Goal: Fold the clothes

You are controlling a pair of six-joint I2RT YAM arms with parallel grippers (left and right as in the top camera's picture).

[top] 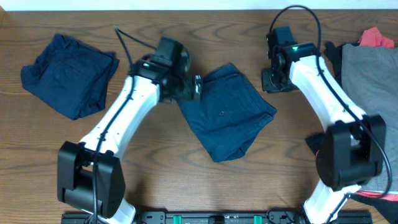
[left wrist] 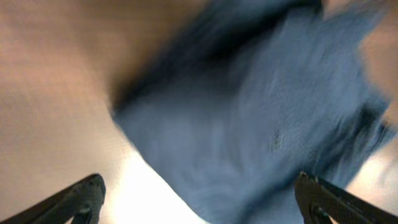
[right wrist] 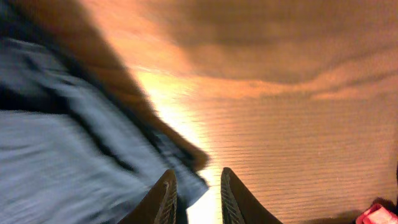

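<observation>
Two navy blue pieces lie on the wooden table (top: 186, 180). A folded navy blue garment (top: 68, 78) is set near the far left corner, close beside the left arm. A second navy blue garment (top: 227, 115), loosely folded and lying askew, is found at the middle of the table. The left pincer (top: 196, 87) is held at this garment's left edge; its fingers (left wrist: 84, 198) are spread wide and nothing is gripped between them. The right pincer (top: 273, 81) is placed just beside the same garment's far right corner; its fingers (right wrist: 165, 198) are drawn nearly together, with the garment's corner and some table seen through the narrow gap. A grey piece (top: 370, 87) and a red piece (top: 376, 38) are piled at the right edge.
</observation>
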